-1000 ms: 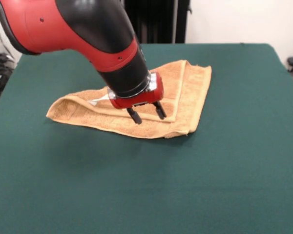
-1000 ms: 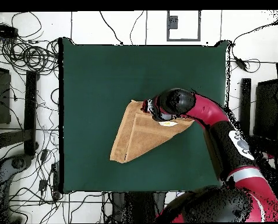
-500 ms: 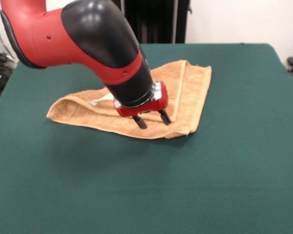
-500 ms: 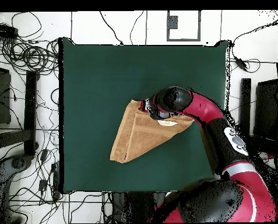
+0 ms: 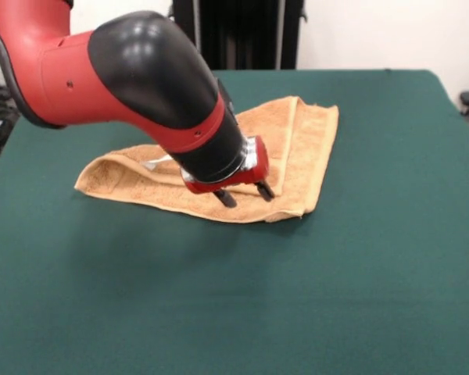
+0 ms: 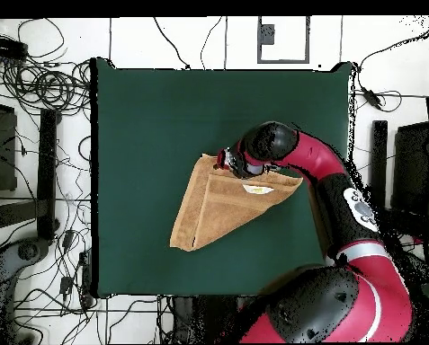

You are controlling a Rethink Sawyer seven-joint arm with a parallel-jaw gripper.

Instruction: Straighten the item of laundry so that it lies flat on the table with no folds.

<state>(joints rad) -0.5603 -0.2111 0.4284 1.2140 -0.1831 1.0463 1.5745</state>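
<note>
The orange-tan towel [image 5: 297,148] lies folded over on itself into a rough triangle on the dark green table [image 5: 297,297]. Its upper layer's edge runs as a ridge across the lower layer. In the overhead view the towel [image 6: 213,207] sits near the table's [image 6: 155,117] middle, with a small white label [image 6: 259,190] showing. My gripper [image 5: 245,194] is open, fingers [image 5: 225,198] pointing down, tips on or just above the towel's near edge. In the overhead view the gripper [image 6: 224,161] is over the towel's top corner.
Cables and equipment lie on the floor round the table in the overhead view [image 6: 38,85]. A dark stand [image 5: 234,35] rises behind the table's far edge in the front view. Green table surface surrounds the towel on all sides.
The arm has lowered and leaned further over the towel. The gripper has dropped toward the towel's near edge. The towel has not moved.
</note>
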